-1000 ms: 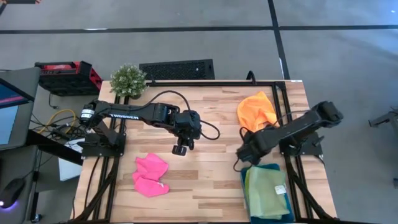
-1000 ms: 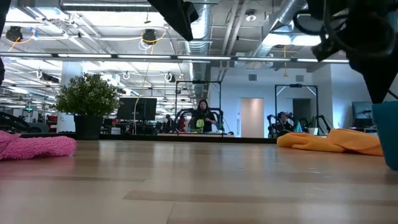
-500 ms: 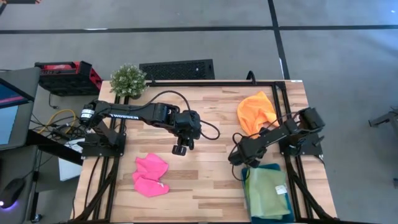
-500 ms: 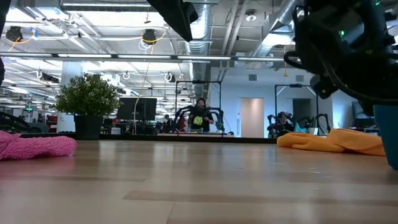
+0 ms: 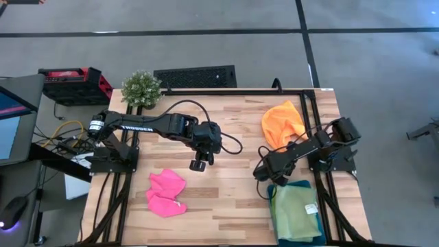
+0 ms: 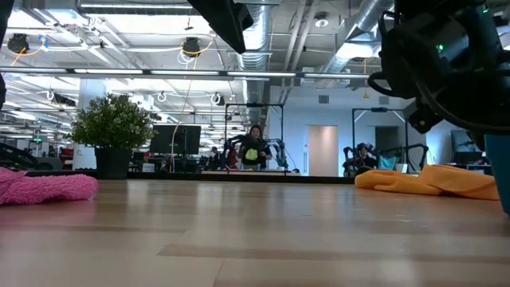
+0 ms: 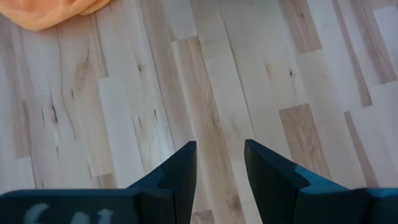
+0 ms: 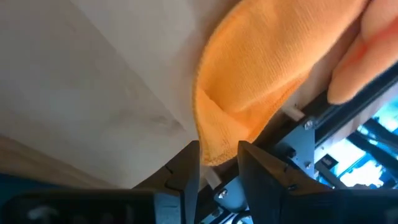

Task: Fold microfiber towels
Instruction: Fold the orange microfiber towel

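Note:
An orange towel (image 5: 282, 123) lies crumpled at the table's far right. A hot pink towel (image 5: 167, 193) lies bunched at the near left. A light green towel (image 5: 295, 214) lies flat on the dark teal tray (image 5: 300, 184) at the near right. My right gripper (image 5: 261, 173) hangs open above the wood between the orange towel and the tray. In its wrist view a corner of the orange towel (image 8: 214, 152) shows past the fingers, and the gripper (image 6: 426, 115) is low over the table. My left gripper (image 7: 219, 144) waits open over bare wood at mid-table (image 5: 199, 165).
A potted plant (image 5: 142, 88) stands at the far left corner. Black frame rails (image 5: 308, 116) run along the table's right side beside the orange towel. Bare wood (image 5: 230, 202) lies between the pink towel and the tray. People stand in the room behind (image 6: 255, 151).
My right gripper has come down toward the table and shifted slightly toward the left edge, rolling and tipping as it sank, so more of it now shows in the low view. Its arm has folded in. The towels have not moved.

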You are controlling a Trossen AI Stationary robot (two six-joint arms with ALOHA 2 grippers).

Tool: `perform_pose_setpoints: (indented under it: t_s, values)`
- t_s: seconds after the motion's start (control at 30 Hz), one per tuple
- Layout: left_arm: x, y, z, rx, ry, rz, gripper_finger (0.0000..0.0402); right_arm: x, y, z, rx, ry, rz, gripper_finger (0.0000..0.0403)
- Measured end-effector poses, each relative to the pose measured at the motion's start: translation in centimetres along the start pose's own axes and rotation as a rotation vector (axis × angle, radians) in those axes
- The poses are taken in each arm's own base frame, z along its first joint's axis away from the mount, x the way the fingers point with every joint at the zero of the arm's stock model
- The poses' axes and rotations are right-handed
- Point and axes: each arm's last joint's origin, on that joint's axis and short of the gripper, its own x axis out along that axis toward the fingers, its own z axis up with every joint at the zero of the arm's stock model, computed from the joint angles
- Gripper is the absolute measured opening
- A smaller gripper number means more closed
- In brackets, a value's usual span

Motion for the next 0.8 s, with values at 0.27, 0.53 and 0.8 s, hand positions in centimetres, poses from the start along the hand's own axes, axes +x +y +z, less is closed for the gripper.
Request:
perform_pose_setpoints:
  t_s: [0.27,0.53,0.8]
  values:
    - [0.0,0.0,0.0,-0.002,0.000,0.000,0.0128,0.2,-0.3,0.7,-0.055,0.015,0.012,0.0132]
    - [0.0,0.0,0.0,-0.003,0.000,0.000,0.0128,0.3,-0.7,1.1,-0.158,0.045,0.032,0.0132]
    - [0.0,0.0,0.0,-0.002,0.000,0.000,0.0128,0.4,-1.1,1.5,-0.213,0.058,0.048,0.0120]
